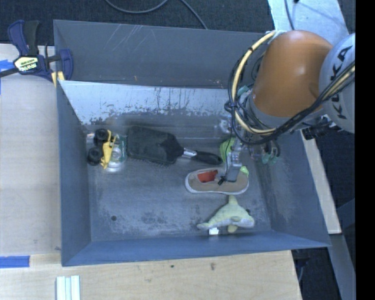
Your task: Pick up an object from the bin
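Several small things lie loose on the floor of the grey bin (75,186), and you have the arm reaching in from the right under its orange cover (290,74). Your tool (232,170) hangs low over the right end of a small grey shoe (203,181) with a red inside, which lies right of the bin's middle. You cannot tell from here how wide the tool stands, or whether it grips the shoe. Just behind the tool a green thing (227,147) peeks out. A pale plush toy (230,217) lies near the front wall, just below the shoe. To the left you see a black brush (151,145), and beside it a yellow and black toy (105,149).
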Tool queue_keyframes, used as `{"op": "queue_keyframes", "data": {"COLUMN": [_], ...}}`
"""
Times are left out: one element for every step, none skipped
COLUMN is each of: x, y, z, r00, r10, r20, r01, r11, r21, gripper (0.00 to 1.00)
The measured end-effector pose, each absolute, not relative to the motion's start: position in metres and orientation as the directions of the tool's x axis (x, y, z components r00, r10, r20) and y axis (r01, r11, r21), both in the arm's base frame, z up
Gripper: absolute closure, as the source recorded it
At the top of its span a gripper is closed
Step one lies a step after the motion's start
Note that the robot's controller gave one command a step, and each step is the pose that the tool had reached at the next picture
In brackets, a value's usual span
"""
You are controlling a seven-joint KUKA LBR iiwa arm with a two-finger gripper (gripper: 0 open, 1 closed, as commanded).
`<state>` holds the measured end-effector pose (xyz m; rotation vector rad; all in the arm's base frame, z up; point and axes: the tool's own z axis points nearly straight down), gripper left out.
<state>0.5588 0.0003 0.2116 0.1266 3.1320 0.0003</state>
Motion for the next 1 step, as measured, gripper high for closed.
{"op": "queue_keyframes", "data": {"x": [0.5661], "y": [-0.0161], "z": [0.1833], "r00": [-0.999], "r10": [0.048], "r20": [-0.009], "r01": [0.048], "r11": [0.999], "r21": [0.001], "gripper": [0.0]}}
